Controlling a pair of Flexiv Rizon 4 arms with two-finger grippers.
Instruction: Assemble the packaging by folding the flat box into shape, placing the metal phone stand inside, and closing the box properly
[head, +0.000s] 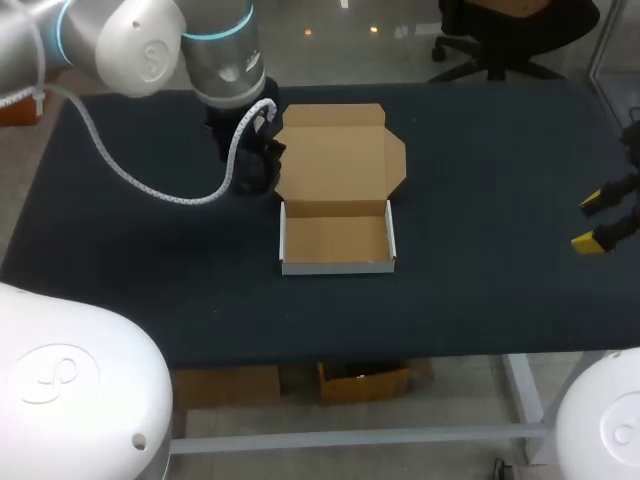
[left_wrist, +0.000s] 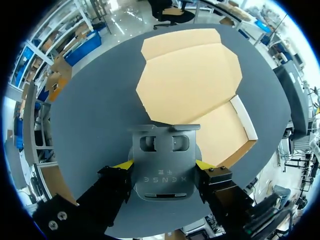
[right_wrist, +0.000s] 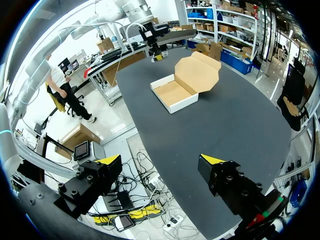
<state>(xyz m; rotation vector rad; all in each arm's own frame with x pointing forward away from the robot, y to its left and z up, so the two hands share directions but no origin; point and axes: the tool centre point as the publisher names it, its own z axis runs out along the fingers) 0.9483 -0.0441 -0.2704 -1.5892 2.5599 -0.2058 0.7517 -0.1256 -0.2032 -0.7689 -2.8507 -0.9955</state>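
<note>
The cardboard box (head: 335, 240) stands folded into an open tray mid-table, its brown lid (head: 338, 160) lying flat behind it. In the left wrist view a grey metal phone stand (left_wrist: 162, 170) sits upright between the yellow-tipped fingers of my left gripper (left_wrist: 163, 165), which is shut on it from both sides. The tray (left_wrist: 222, 130) and lid (left_wrist: 190, 75) lie just ahead of it. In the head view my left gripper (head: 252, 160) hangs beside the lid's left edge. My right gripper (head: 590, 222) is open and empty at the table's right edge, far from the box (right_wrist: 175, 93).
The dark table top (head: 480, 200) is bare between the box and my right gripper. A white ribbed cable (head: 150, 185) loops down from the left arm over the table's left part. My left arm (right_wrist: 150, 35) shows beyond the box in the right wrist view.
</note>
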